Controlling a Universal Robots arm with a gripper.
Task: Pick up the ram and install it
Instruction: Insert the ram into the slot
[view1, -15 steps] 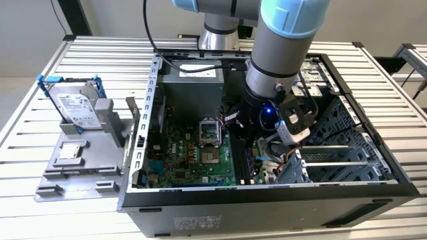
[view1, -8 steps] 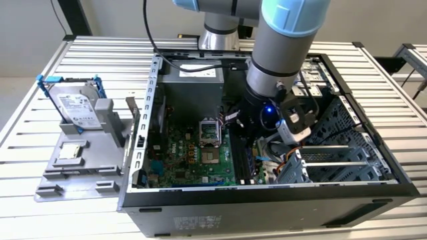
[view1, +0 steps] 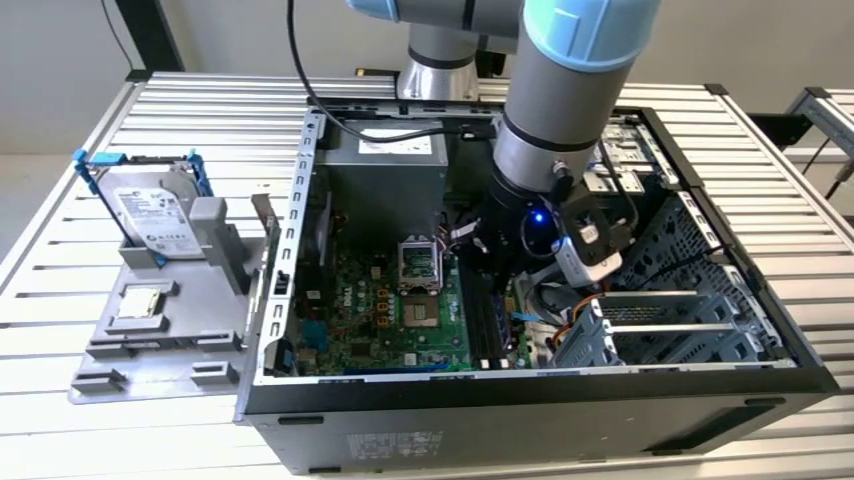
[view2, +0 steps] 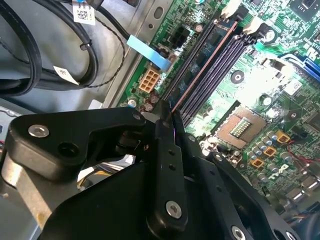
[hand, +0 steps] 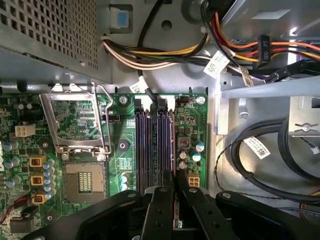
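My gripper is down inside the open computer case, over the motherboard. In both wrist views its black fingers are pressed close together on the ram. The ram is seen edge-on as a thin brownish line. It runs from the fingertips along the long black memory sockets, at the socket nearest the drive side. I cannot tell whether it is seated or just above the socket.
A silver hard drive with blue rails stands on a grey fixture at the exterior view's left, outside the case. The CPU socket lies beside the memory sockets. Cable bundles, a power supply and a metal drive cage crowd the gripper.
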